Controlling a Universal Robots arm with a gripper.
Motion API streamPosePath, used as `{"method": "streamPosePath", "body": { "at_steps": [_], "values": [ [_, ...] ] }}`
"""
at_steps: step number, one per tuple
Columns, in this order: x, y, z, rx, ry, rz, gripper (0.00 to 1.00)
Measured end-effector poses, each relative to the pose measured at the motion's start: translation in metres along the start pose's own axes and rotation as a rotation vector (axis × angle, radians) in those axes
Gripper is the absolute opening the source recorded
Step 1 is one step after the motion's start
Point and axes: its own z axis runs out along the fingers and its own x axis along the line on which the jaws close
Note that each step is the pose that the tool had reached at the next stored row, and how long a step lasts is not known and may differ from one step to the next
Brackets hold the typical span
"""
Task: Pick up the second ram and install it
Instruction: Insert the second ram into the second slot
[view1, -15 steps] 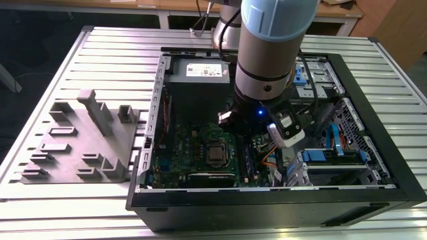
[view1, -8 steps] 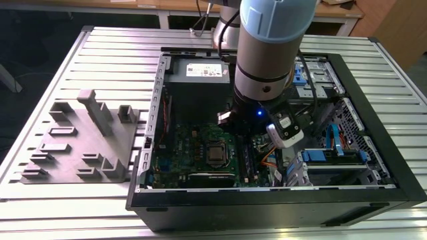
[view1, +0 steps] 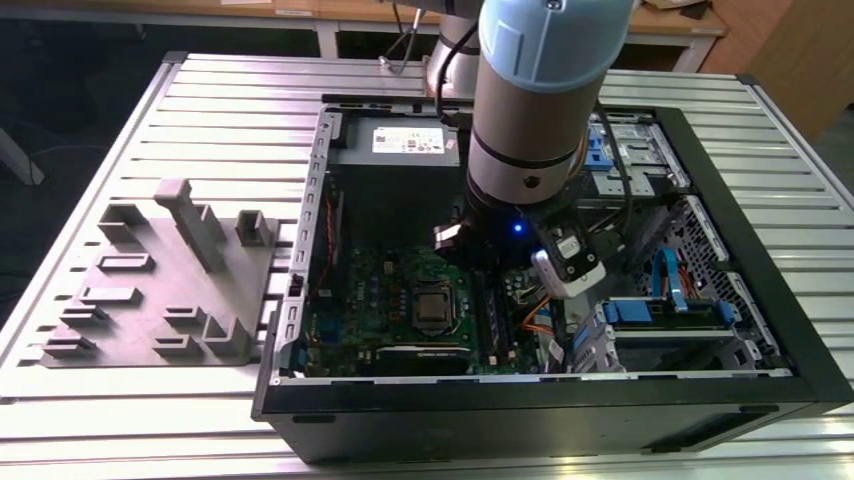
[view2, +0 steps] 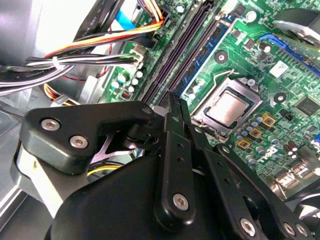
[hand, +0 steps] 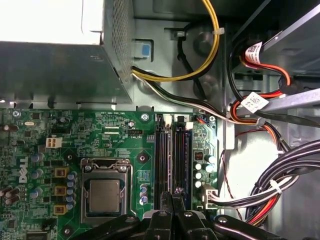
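Shows the second ram (view2: 209, 50) standing on edge in a motherboard (hand: 125, 135) slot between the processor (view2: 227, 107) and dark slot rails (view2: 175, 55); puts the gripper (view2: 175, 106), fingers pressed together, just above its near end; notes white printed labels (hand: 254, 101) on the power supply (view1: 354, 150) and on the cables (hand: 287, 162).

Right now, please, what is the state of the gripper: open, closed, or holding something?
Gripper: fingers closed over the memory slots; whether they pinch anything cannot be told.

Black claw (view2: 172, 102); green motherboard (hand: 100, 125); black slot rails (hand: 161, 160); grey power-supply box (view1: 358, 150).
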Motion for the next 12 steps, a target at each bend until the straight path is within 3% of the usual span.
{"method": "streamPosePath", "body": {
  "at_steps": [12],
  "values": [
    [0.0002,-0.0001,0.0027,-0.0005,-0.0001,0.0,0.08]
  ]
}}
